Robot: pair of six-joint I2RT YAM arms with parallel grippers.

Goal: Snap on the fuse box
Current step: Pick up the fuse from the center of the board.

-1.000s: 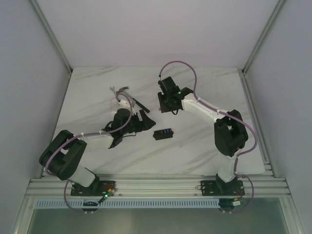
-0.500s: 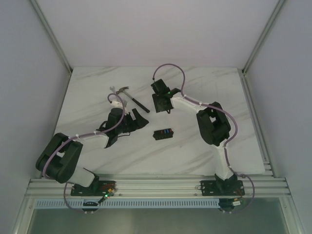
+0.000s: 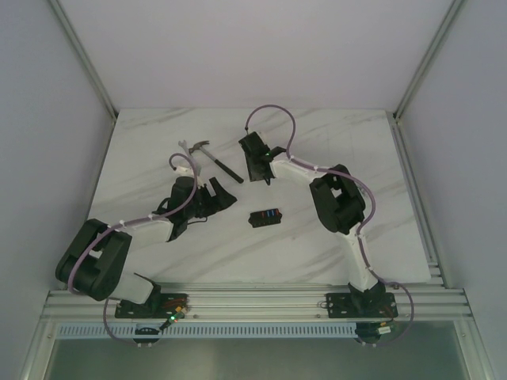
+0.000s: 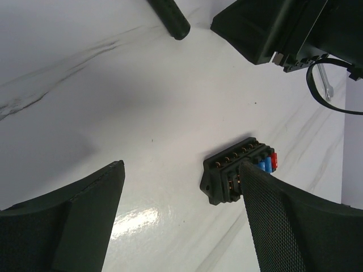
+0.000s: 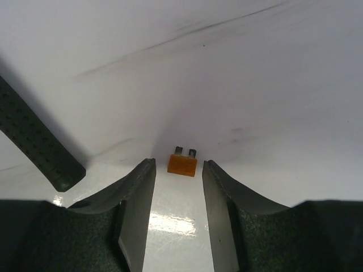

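Gaping wide with nothing between its fingers, the left hand (image 4: 181, 169) hangs low over the white, grey-veined, marble-look desk (image 3: 142, 134). Its two black fingers (image 4: 68, 221) frame a bare patch of surface in the wrist view. Partly hidden behind the finger on the right of that view lies the fuse box (image 4: 229, 170). It is a small black rectangular plastic block, flat on the desk, with blue and red fuse pieces showing at one end. From overhead the fuse box (image 3: 264, 217) sits near the middle of the desk, between the two arms and apart from both hands. It lies a little to the right of the left hand (image 3: 215, 196).

The right hand (image 5: 177, 182) is farther back on the desk, its jaws set to a narrow gap and holding nothing. A small orange blade fuse (image 5: 182, 165) with two metal prongs lies flat on the desk right at the fingertips, in line with the gap. Whether the tips touch it cannot be told. To the left of it in the wrist view runs the black, dimpled grip of a hammer (image 5: 34, 139). The overhead view shows the right hand (image 3: 255, 162) pointed down next to the end of that handle. The hammer (image 3: 212, 158) lies aslant with its silver claw head toward the far left, well apart from the fuse box.
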